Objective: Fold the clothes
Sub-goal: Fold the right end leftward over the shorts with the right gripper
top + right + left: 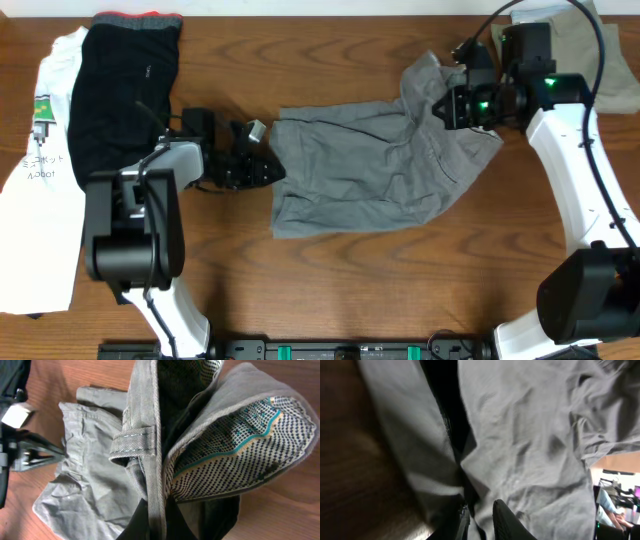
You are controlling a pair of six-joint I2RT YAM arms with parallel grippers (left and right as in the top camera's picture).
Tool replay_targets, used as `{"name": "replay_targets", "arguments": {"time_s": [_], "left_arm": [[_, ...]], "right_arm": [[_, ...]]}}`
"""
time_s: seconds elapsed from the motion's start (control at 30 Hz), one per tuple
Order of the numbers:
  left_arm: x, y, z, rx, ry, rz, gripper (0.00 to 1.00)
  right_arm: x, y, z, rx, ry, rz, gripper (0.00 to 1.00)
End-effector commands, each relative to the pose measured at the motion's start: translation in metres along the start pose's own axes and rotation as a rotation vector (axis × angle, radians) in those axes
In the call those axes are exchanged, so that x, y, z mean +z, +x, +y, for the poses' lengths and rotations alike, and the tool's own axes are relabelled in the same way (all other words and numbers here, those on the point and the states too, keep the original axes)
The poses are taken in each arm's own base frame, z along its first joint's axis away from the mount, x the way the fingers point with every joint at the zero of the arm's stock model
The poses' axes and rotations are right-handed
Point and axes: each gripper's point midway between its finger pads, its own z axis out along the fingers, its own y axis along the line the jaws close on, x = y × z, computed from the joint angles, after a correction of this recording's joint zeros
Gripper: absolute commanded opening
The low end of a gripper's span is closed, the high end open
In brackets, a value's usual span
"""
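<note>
One rumpled pair of grey shorts, right gripper clenching waistband, left gripper unclear

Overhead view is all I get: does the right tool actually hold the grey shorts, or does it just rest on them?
Observer: It holds them. The right wrist view shows the right tool shut on the waistband of the grey shorts, beside a belt loop.
Operator: And the left tool, at the other end?
Observer: The left wrist view shows the left tool with the shorts' edge lying between its fingers. I cannot tell whether they have clamped.
</note>
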Motion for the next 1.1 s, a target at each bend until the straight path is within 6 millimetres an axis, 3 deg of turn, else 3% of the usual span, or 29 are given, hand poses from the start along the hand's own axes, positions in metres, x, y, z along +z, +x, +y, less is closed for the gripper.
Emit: {"name": "replay_targets", "arguments": {"time_s": [0.0,0.13,0.63,0.87,1.07], "left_arm": [[0.005,0.001,0.0,-0.038,0.036,0.006,0.14],[0.001,-0.002,0.006,-0.054,0.026,-0.01,0.06],[0.019,0.016,0.041,-0.15,-0.045,0.046,0.06],[0.02,0.018,0.046,-0.171,-0.054,0.049,0.06],[0.019,0.02,0.05,-0.178,-0.073,0.053,0.06]], "right_arm": [[-0.008,-0.01,0.019,-0.017,-0.016,-0.035,0.01],[-0.005,-0.011,0.029,-0.025,-0.028,-0.035,0.01],[0.009,-0.018,0.067,-0.081,-0.039,-0.065,0.01],[0.029,-0.024,0.122,-0.136,-0.117,-0.101,0.01],[0.065,-0.014,0.157,-0.16,-0.132,-0.079,0.01]]}}
